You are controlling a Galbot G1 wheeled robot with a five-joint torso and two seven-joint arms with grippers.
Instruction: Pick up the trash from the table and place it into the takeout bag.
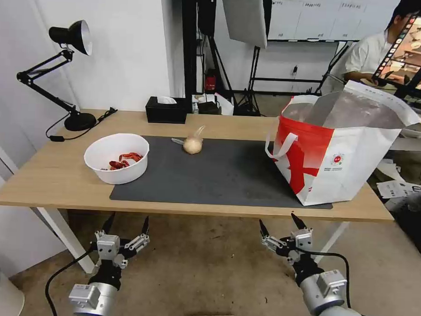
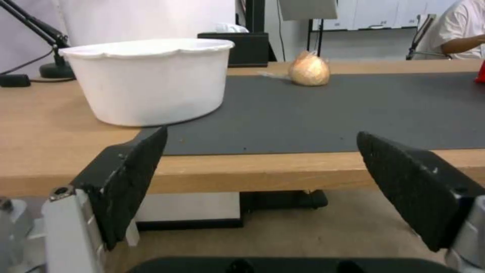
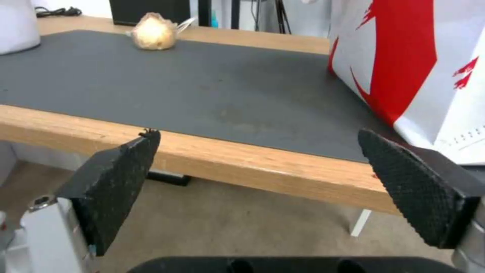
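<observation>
Your left gripper (image 1: 127, 222) and right gripper (image 1: 278, 225) hang spread wide, holding nothing, in front of the table (image 1: 58, 180) edge. On the mat (image 1: 219, 176), the white bowl (image 1: 117, 157) sits at the left end, the bagged beige lump (image 1: 193, 144) at the far edge, the takeout bag (image 1: 339, 148) at the right end. Your head view shows red scraps (image 1: 124, 160) in the bowl; the left wrist view gives its outer wall alone.

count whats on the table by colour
white: 2, bowl and takeout bag (white and red)
black: 2, lamp and tissue box
grey: 1, mat
beige: 1, bagged lump
total: 6

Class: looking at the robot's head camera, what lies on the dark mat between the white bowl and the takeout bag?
In the head view, between the white bowl and the takeout bag, the clear plastic bag with a beige lump sits towards the mat's far edge.
</observation>
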